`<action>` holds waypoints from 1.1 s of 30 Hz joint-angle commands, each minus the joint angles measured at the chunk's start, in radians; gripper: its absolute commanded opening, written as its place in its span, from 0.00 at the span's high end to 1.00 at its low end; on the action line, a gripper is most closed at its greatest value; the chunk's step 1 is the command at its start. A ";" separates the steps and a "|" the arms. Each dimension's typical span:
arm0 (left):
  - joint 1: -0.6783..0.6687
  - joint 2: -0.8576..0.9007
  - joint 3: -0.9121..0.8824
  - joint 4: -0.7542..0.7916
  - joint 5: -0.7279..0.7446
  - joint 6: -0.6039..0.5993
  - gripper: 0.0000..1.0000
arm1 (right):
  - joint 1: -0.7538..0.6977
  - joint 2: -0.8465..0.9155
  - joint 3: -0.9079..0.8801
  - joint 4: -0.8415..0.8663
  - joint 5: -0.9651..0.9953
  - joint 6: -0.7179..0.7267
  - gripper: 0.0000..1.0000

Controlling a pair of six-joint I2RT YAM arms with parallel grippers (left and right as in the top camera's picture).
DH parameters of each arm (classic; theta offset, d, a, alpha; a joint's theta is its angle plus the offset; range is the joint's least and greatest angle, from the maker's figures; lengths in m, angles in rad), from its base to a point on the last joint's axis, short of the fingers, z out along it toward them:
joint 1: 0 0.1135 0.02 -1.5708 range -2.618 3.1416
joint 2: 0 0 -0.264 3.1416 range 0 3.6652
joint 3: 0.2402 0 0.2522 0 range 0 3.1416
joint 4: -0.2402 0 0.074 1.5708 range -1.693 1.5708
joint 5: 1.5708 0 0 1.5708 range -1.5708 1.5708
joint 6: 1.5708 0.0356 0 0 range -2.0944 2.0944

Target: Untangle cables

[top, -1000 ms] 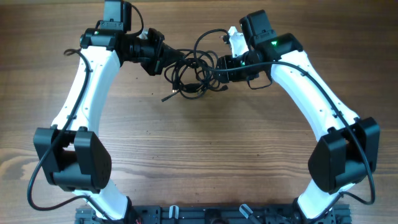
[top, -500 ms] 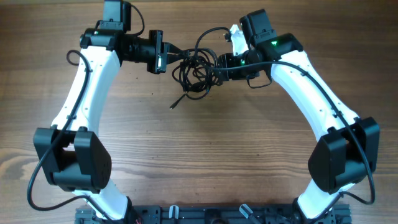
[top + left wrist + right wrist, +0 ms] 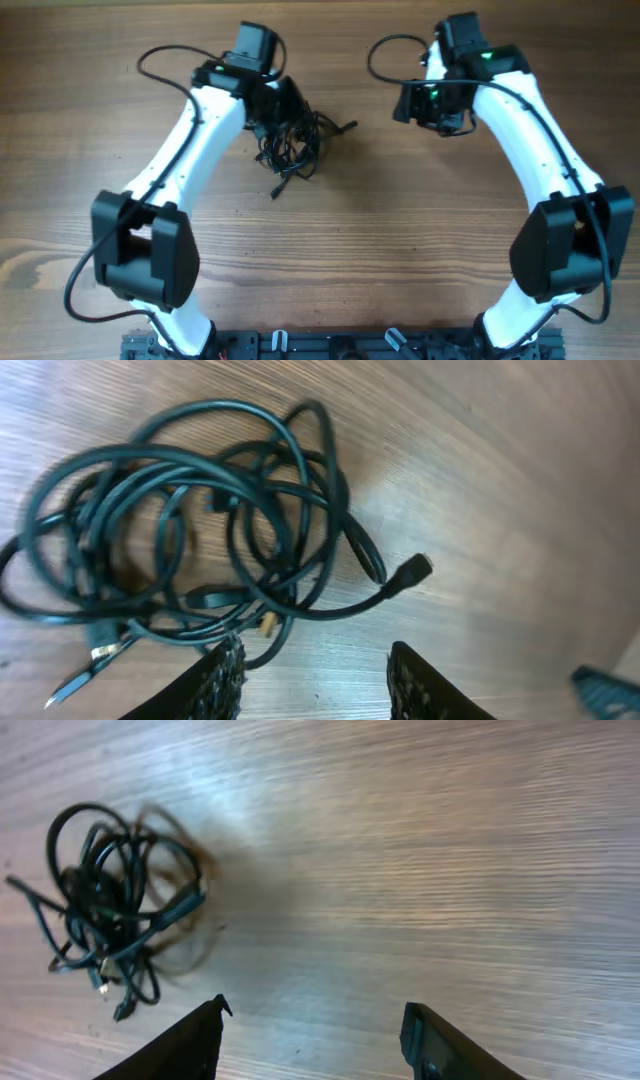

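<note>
Since the earlier view the right gripper (image 3: 312, 1020) is drawn well back from the cables (image 3: 293, 143), which are left as one knotted clump on the table (image 3: 400, 230) beside the left gripper (image 3: 313, 665); both grippers are spread and empty, so untangling is judged barely begun.

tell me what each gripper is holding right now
Left gripper: jaws open, holding nothing, cables close by.
Right gripper: jaws open, holding nothing.
</note>
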 commanded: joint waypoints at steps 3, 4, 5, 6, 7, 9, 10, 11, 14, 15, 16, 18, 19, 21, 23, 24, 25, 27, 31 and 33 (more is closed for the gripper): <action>-0.069 0.124 -0.008 0.012 -0.145 0.012 0.56 | -0.006 0.017 -0.006 0.006 -0.066 -0.086 0.40; -0.069 0.144 -0.008 0.009 -0.179 -0.060 0.60 | -0.006 0.017 -0.006 0.010 -0.066 -0.088 0.39; -0.069 0.157 -0.008 0.014 -0.202 -0.110 0.59 | -0.006 0.017 -0.006 0.010 -0.066 -0.089 0.39; -0.069 0.168 -0.008 0.021 -0.208 -0.142 0.59 | -0.006 0.017 -0.006 0.010 -0.066 -0.090 0.39; -0.069 0.181 -0.009 0.034 -0.208 -0.174 0.59 | -0.006 0.017 -0.006 0.012 -0.070 -0.100 0.39; -0.069 0.201 -0.009 0.053 -0.208 -0.213 0.56 | -0.006 0.017 -0.006 0.020 -0.110 -0.135 0.39; -0.069 0.216 -0.009 0.063 -0.208 -0.226 0.55 | -0.006 0.017 -0.006 0.025 -0.122 -0.137 0.39; -0.069 0.227 -0.009 0.063 -0.208 -0.245 0.55 | -0.006 0.017 -0.006 0.026 -0.126 -0.138 0.40; -0.070 0.260 -0.009 0.063 -0.188 -0.262 0.71 | -0.006 0.017 -0.006 0.048 -0.188 -0.179 0.39; -0.070 0.261 -0.009 0.062 -0.183 -0.262 0.96 | -0.006 0.017 -0.006 0.059 -0.227 -0.207 0.39; -0.068 0.257 -0.008 0.064 -0.168 -0.240 0.96 | -0.006 0.017 -0.006 0.074 -0.272 -0.242 0.40; -0.046 0.231 -0.007 0.083 -0.048 -0.098 0.96 | -0.006 0.016 -0.003 0.100 -0.352 -0.310 0.40; -0.022 0.203 -0.007 0.079 0.061 -0.012 0.96 | -0.006 0.013 -0.002 0.111 -0.383 -0.332 0.41; 0.016 0.163 -0.007 0.073 0.242 0.093 0.96 | 0.000 0.009 0.010 0.115 -0.432 -0.371 0.41; 0.070 0.126 -0.007 0.048 0.468 0.157 0.96 | 0.018 0.009 0.032 0.108 -0.436 -0.382 0.41; 0.103 0.109 -0.007 0.025 0.583 0.166 0.96 | 0.043 0.007 0.038 0.104 -0.436 -0.386 0.42; 0.121 0.104 -0.007 0.011 0.638 0.166 0.96 | 0.063 0.005 0.038 0.105 -0.436 -0.385 0.43; 0.145 0.103 -0.007 -0.018 0.734 0.188 0.96 | 0.109 0.002 0.039 0.112 -0.435 -0.389 0.44; 0.145 0.103 -0.007 -0.098 0.803 0.189 0.96 | 0.165 0.001 0.097 0.119 -0.424 -0.382 0.44; 0.145 0.103 -0.007 -0.100 0.906 0.189 0.96 | 0.169 0.001 0.135 0.119 -0.374 -0.369 0.42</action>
